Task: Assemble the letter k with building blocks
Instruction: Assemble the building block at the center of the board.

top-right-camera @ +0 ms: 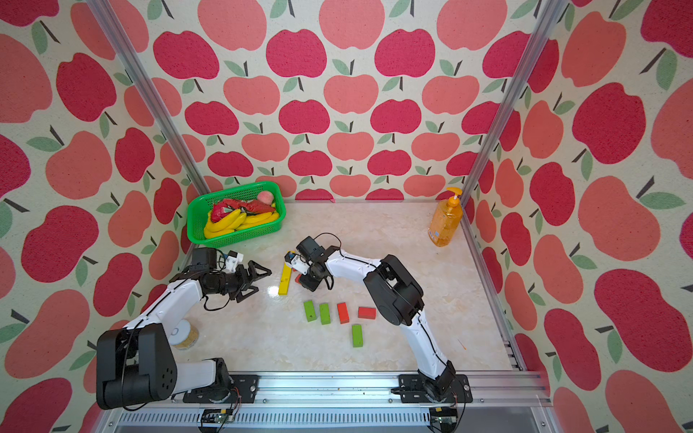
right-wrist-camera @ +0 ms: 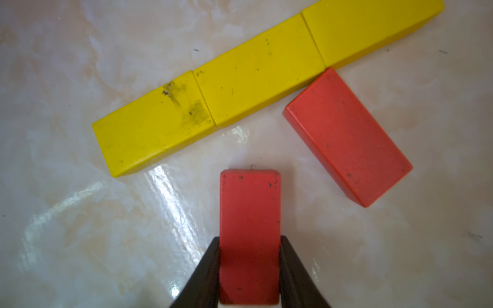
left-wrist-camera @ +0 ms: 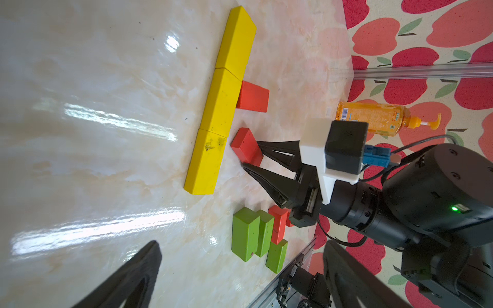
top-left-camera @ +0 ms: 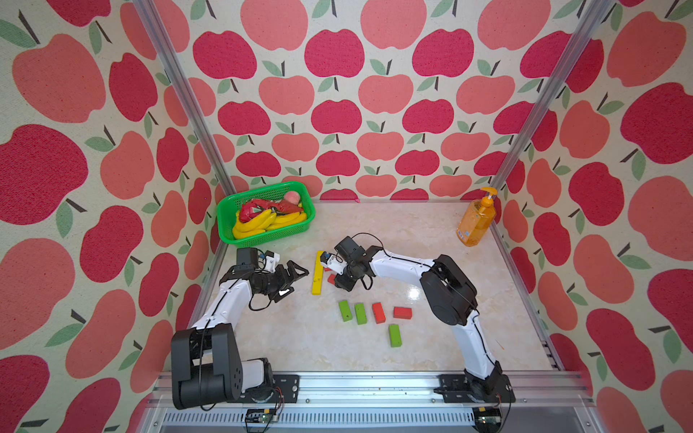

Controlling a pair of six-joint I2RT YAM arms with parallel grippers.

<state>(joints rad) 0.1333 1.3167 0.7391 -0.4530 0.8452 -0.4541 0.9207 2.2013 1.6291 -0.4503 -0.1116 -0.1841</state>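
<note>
A yellow bar [top-left-camera: 318,273] of three bricks laid end to end lies mid-table, also plain in the right wrist view [right-wrist-camera: 253,80]. One red brick [right-wrist-camera: 346,136] lies slanted with a corner against the bar. My right gripper [right-wrist-camera: 250,240] is shut on a second red brick [right-wrist-camera: 249,202], held beside the bar's near end and apart from it. My left gripper [top-left-camera: 300,275] hangs open and empty to the left of the bar. Loose green bricks [top-left-camera: 345,310] [top-left-camera: 360,313] [top-left-camera: 395,335] and red bricks [top-left-camera: 378,313] [top-left-camera: 402,312] lie nearer the front.
A green basket [top-left-camera: 225,225] with bananas and other fruit stands at the back left. An orange soap bottle [top-left-camera: 476,221] stands at the back right. A round tin [top-right-camera: 185,333] sits by the left arm's base. A metal rail [top-left-camera: 375,386] runs along the front.
</note>
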